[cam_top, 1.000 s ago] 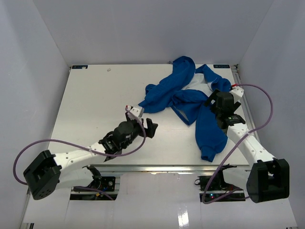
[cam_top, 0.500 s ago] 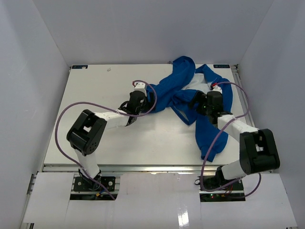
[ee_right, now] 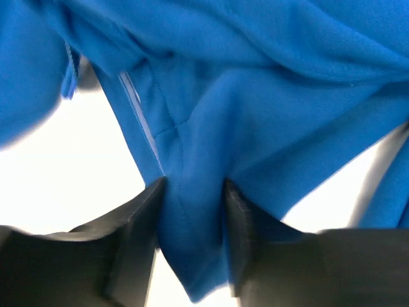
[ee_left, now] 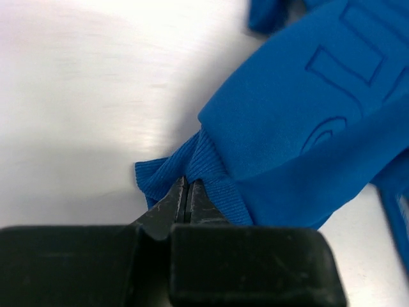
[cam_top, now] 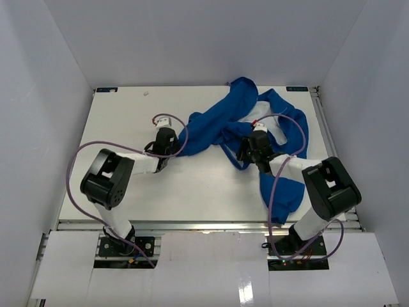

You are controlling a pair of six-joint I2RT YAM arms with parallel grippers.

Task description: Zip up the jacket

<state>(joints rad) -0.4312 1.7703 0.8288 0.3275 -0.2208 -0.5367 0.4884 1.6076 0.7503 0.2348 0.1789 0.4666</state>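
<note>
The royal-blue jacket (cam_top: 220, 121) lies crumpled at the back right of the white table, one sleeve trailing toward the near edge. My left gripper (cam_top: 175, 138) is at the jacket's left end, shut on a ribbed cuff (ee_left: 211, 176) in the left wrist view (ee_left: 186, 192). My right gripper (cam_top: 245, 149) is at the garment's middle. In the right wrist view (ee_right: 192, 217) a fold of blue fabric (ee_right: 192, 192) fills the gap between both fingers (ee_right: 144, 220), next to a pale zipper line (ee_right: 137, 105). White lining (cam_top: 276, 131) peeks out near the right arm.
The white table (cam_top: 121, 179) is walled by grey panels on the left, back and right. The trailing sleeve (cam_top: 285, 192) lies beside my right arm's forearm near the front right. Purple cables loop off both arms.
Both arms have reached from the near edge out to the jacket. The left gripper has shut on the cuff, the right is closing round a fold, and the fabric has shifted a little leftward.
</note>
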